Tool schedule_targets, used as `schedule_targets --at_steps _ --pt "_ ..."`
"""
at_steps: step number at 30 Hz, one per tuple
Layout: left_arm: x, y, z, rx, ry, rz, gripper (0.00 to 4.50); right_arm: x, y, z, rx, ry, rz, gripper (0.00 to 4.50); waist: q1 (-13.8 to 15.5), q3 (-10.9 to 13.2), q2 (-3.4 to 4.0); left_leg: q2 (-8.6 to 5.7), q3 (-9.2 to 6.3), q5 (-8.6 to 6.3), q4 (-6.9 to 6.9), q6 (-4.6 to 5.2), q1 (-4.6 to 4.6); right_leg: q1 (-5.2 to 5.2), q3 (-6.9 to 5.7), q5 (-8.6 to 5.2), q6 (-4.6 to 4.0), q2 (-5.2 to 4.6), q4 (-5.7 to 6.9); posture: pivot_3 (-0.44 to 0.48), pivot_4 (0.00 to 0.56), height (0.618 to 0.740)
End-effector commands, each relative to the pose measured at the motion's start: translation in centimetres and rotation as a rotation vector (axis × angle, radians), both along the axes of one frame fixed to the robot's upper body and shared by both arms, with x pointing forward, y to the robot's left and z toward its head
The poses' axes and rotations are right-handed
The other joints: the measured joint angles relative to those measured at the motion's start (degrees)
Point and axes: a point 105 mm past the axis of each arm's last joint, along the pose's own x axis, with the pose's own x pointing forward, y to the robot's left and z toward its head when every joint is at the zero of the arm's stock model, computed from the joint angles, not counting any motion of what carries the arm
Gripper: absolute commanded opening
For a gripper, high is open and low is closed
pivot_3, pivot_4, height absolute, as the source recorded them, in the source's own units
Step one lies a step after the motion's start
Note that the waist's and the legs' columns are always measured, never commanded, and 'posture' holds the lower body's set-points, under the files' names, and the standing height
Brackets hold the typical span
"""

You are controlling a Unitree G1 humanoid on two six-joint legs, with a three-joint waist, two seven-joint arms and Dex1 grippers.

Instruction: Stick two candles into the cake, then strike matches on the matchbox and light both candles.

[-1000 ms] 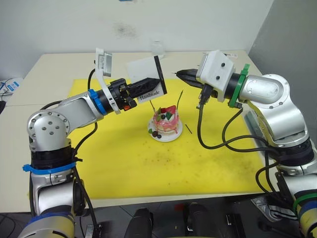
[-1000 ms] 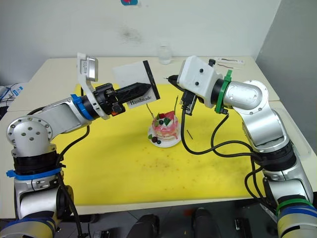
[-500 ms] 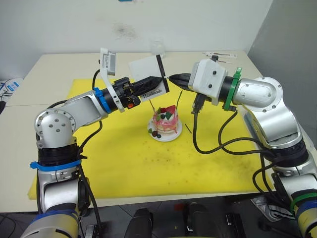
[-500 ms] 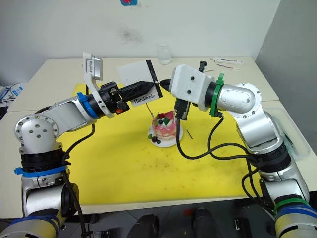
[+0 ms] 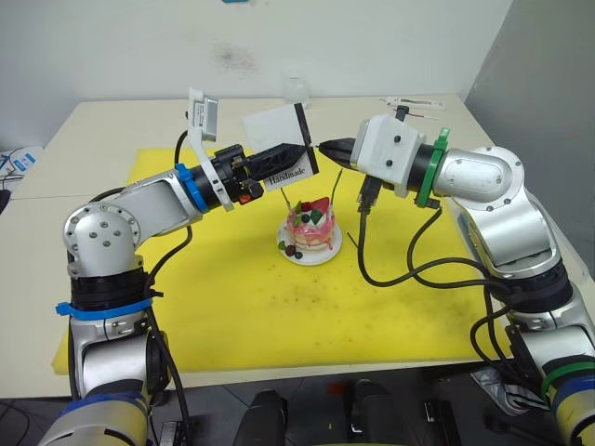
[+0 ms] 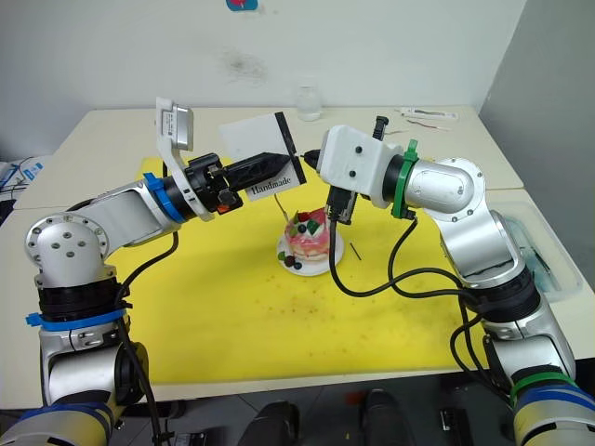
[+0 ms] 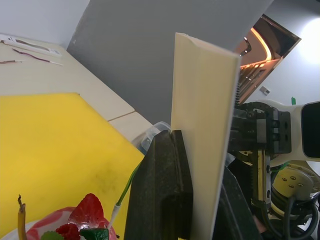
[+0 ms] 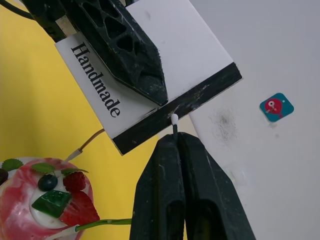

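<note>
The white matchbox [image 5: 274,130], printed "Handmade", hangs in the air above and behind the cake with my left gripper [image 5: 296,151] shut on it. My right gripper [image 5: 325,146] is shut on a match [image 8: 174,122], whose pale head touches the box's black striking strip [image 8: 180,107]. The pink-and-white cake [image 5: 310,226] sits on its small white plate [image 5: 302,255] on the yellow mat. A green candle [image 5: 336,186] and a golden candle [image 5: 291,206] stand tilted in the cake. Another match [image 5: 354,242] lies on the mat just right of the plate.
A yellow mat [image 5: 232,307] covers the middle of the beige table [image 5: 102,125]. A clear glass [image 6: 308,100] stands at the table's back edge and small tools [image 6: 428,113] lie at the back right. A clear bin [image 6: 548,260] sits off the right side.
My right gripper has moved left with the match until its head meets the striking strip. The left arm shifted the matchbox slightly sideways and is still moving.
</note>
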Motion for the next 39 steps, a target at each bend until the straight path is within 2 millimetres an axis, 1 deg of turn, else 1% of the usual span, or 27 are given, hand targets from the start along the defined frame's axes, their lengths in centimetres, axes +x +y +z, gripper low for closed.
schedule_targets --at_steps 1,2,4,5,6,8,9,10,13,15,17,20,22,24,26,28,31,35,39 --pt "-0.7 0.0 4.6 -0.137 -0.113 -0.041 0.0 -1.2 0.5 -1.4 -0.141 -0.019 0.071 0.04 0.14 0.0 -0.01 0.0 0.0 0.0 0.0 0.01 0.0 0.01 0.0 -0.01 0.01 0.0 -0.01 0.0 0.15 0.74" --pt "-0.3 1.3 7.4 -0.231 -0.151 -0.016 0.0 -1.6 0.2 -2.3 -0.204 -0.002 0.094 0.04 0.19 0.02 -0.04 -0.01 -0.02 -0.01 0.01 0.02 -0.02 0.01 -0.02 -0.04 0.06 0.0 -0.01 0.0 0.15 0.74" --pt "0.4 4.2 11.5 -0.373 -0.194 0.054 0.0 -2.2 -0.4 -3.0 -0.26 0.022 0.116 0.04 0.26 0.17 -0.33 0.01 -0.12 -0.02 0.07 0.03 -0.07 0.0 -0.13 -0.1 0.19 0.01 0.0 0.0 0.15 0.74" --pt "0.7 5.2 12.5 -0.411 -0.2 0.082 0.0 -2.4 -0.6 -3.0 -0.268 0.027 0.119 0.04 0.17 0.18 -0.36 0.08 -0.14 -0.02 0.07 0.04 -0.07 0.0 -0.14 -0.05 0.21 0.1 -0.06 0.0 0.15 0.74" --pt "0.8 6.0 12.9 -0.422 -0.2 0.096 0.0 -2.4 -0.9 -3.0 -0.27 0.03 0.116 0.04 -0.12 0.18 -0.32 0.07 -0.12 -0.02 0.07 0.03 -0.08 0.01 -0.12 -0.05 0.21 0.1 -0.06 0.0 0.15 0.74" --pt "0.8 6.6 11.3 -0.337 -0.192 0.131 0.0 -1.9 -1.5 -2.6 -0.256 0.034 0.093 0.04 -0.86 -0.03 0.07 0.02 0.18 0.01 0.01 -0.02 0.09 0.0 0.1 -0.04 0.21 -0.01 -0.06 0.0 0.15 0.74" --pt "0.8 6.7 10.6 -0.31 -0.185 0.14 0.0 -1.8 -1.7 -2.4 -0.25 0.034 0.085 0.04 -0.94 -0.13 0.24 -0.06 0.29 0.07 -0.01 -0.14 0.25 0.06 0.26 -0.04 0.21 -0.07 -0.03 0.0 0.15 0.74" --pt "0.8 6.5 9.6 -0.287 -0.169 0.146 0.0 -1.4 -1.7 -1.8 -0.213 0.03 0.07 0.04 -0.89 -0.13 0.26 -0.06 0.42 0.09 -0.08 -0.17 0.4 0.16 0.32 -0.05 0.21 -0.12 -0.02 0.0 0.15 0.74" --pt "0.7 6.2 7.4 -0.23 -0.149 0.166 0.0 -0.5 -1.4 -0.1 -0.12 0.009 0.048 0.04 -0.61 -0.01 0.05 0.0 0.4 0.0 -0.16 -0.02 0.53 0.34 0.23 -0.09 0.27 -0.08 -0.04 0.0 0.15 0.74" --pt "0.7 6.4 6.7 -0.23 -0.135 0.185 0.0 -0.2 -1.3 0.7 -0.084 -0.005 0.042 0.04 -0.38 0.11 -0.18 0.04 0.16 -0.01 -0.03 0.01 0.34 0.26 0.07 -0.07 0.25 -0.01 -0.03 0.0 0.15 0.74" --pt "0.6 6.6 5.8 -0.212 -0.122 0.203 0.0 0.3 -1.0 1.8 -0.044 -0.034 0.032 0.04 -0.14 0.1 -0.21 0.07 0.08 0.04 0.07 -0.08 0.05 0.02 0.03 0.12 0.13 0.05 -0.02 0.0 0.15 0.74" --pt "0.5 7.2 4.0 -0.167 -0.097 0.25 0.0 1.3 -0.4 3.2 -0.019 -0.082 0.023 0.04 -0.11 0.1 -0.2 0.05 0.1 0.12 0.04 -0.21 0.05 0.02 0.04 0.23 -0.04 0.03 -0.02 0.0 0.15 0.74" --pt "0.4 8.1 2.8 -0.157 -0.076 0.29 0.0 2.6 0.6 3.6 -0.044 -0.12 0.015 0.04 -0.18 0.1 -0.2 0.05 0.13 0.12 0.01 -0.21 0.08 0.01 0.07 0.23 -0.04 0.02 -0.02 0.0 0.15 0.74" --pt "0.4 8.9 2.1 -0.161 -0.063 0.33 0.0 3.6 1.7 3.3 -0.099 -0.153 0.023 0.04 -0.39 0.1 -0.2 0.08 0.15 0.12 0.0 -0.21 0.08 -0.01 0.07 0.24 -0.06 0.06 -0.02 0.0 0.15 0.74" --pt "0.6 9.8 1.5 -0.163 -0.055 0.375 0.0 4.4 2.7 2.2 -0.189 -0.177 0.037 0.04 -0.28 0.1 -0.2 0.11 0.12 0.12 -0.02 -0.21 0.06 -0.02 0.04 0.24 -0.08 0.09 -0.03 0.0 0.15 0.74" --pt "0.6 10.2 1.0 -0.157 -0.049 0.4 0.0 5.0 3.2 1.0 -0.267 -0.185 0.054 0.04 -0.25 0.1 -0.2 0.11 0.12 0.12 -0.03 -0.21 0.06 -0.03 0.03 0.25 -0.09 0.1 -0.03 0.0 0.15 0.74" --pt "0.5 10.2 0.5 -0.148 -0.043 0.413 0.0 5.1 4.0 -0.7 -0.359 -0.196 0.106 0.04 -0.02 0.1 -0.2 0.07 0.12 0.12 -0.02 -0.22 0.02 -0.02 0.05 0.25 -0.1 0.06 -0.08 0.0 0.15 0.74" --pt "0.3 10.1 0.3 -0.14 -0.044 0.417 0.0 4.9 4.7 -1.6 -0.396 -0.202 0.15 0.04 -0.05 0.1 -0.21 0.01 0.12 0.13 0.01 -0.24 -0.06 -0.03 0.05 0.26 -0.1 -0.01 -0.12 0.0 0.15 0.74" --pt "0.1 10.1 0.2 -0.135 -0.044 0.419 0.0 4.7 5.3 -1.9 -0.39 -0.195 0.181 0.04 -0.17 0.1 -0.2 0.04 0.11 0.13 -0.03 -0.25 -0.02 -0.04 0.03 0.26 -0.1 0.0 -0.1 0.0 0.15 0.74"
